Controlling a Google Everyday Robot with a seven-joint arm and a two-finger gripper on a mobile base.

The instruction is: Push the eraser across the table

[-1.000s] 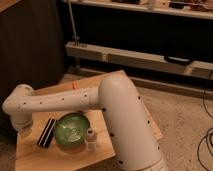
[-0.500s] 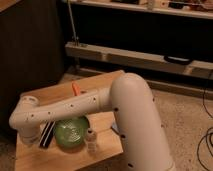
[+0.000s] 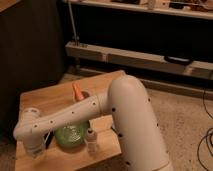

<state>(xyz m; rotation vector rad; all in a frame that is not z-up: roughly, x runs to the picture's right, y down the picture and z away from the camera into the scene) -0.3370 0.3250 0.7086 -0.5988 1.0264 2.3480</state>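
The eraser (image 3: 48, 139) shows only as a dark sliver at the left edge of the green bowl (image 3: 73, 134); my white arm hides the rest of it. My gripper (image 3: 33, 150) hangs at the end of the arm over the front left of the light wooden table (image 3: 50, 97), right beside the eraser's left side. Whether it touches the eraser is hidden. The small white bottle (image 3: 91, 140) stands just right of the bowl, near the table's front edge.
An orange carrot-like object (image 3: 78, 92) pokes up behind my forearm at the table's middle. A dark shelf unit with a pale rail (image 3: 135, 57) runs behind the table. Speckled floor (image 3: 185, 120) lies to the right, with cables at the far right.
My arm has swung lower and toward the table's front left, and now covers most of the eraser. The bowl and the bottle stay where they were.
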